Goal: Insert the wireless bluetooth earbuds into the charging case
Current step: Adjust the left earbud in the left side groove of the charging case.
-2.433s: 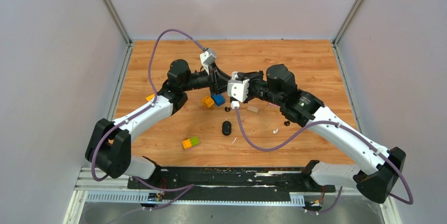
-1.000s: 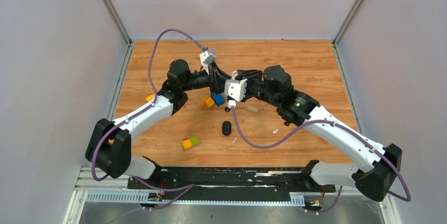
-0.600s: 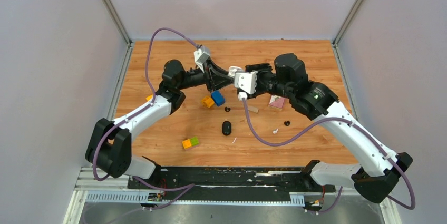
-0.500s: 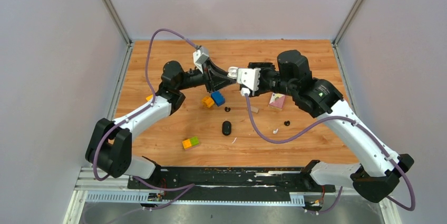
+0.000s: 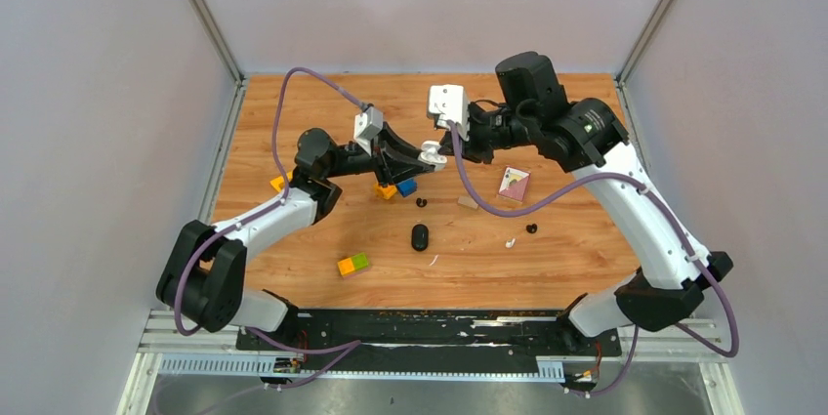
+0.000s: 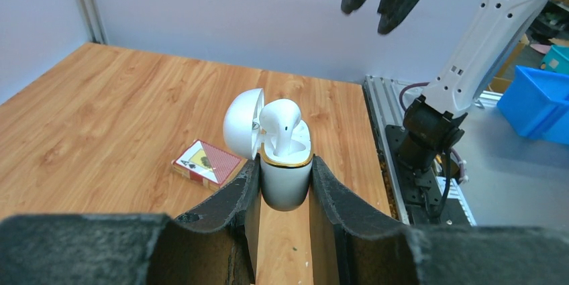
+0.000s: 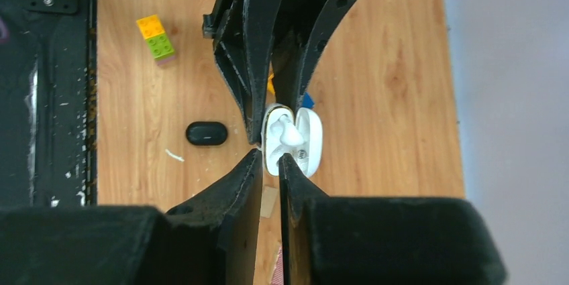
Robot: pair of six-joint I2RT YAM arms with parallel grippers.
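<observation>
The white case (image 6: pixel 285 178) is held up off the table (image 5: pixel 576 122), lid (image 6: pixel 240 124) swung open, between the fingers of the left gripper (image 6: pixel 285 164), which are clamped on its lower body. 1 white earbud (image 6: pixel 280 119) stands in it, stem down. Its head rises above the gold rim, so it looks placed but perhaps not pushed fully home.

The right gripper (image 7: pixel 270 164) hangs directly above the case. Its fingers are only a narrow slit apart with nothing between them.

Down on the table, well apart from the raised case, lie the other 3 buds. The second white earbud (image 5: pixel 509 241) is toward the near edge. The first black earbud (image 5: pixel 421 202) is near the blue block (image 5: pixel 405 186), and the second black earbud (image 5: pixel 531 228) is just below the card box (image 5: pixel 514 183). A black case (image 5: pixel 419 236) rests shut in front of the first black one. Whether it is meant for the black pair, I cannot tell.

By my reading, about a quarter of the job is done: 1 bud in, 3 left to pick up and insert. That small white bud and the 2 rounded black ones will need careful pinching.
</observation>
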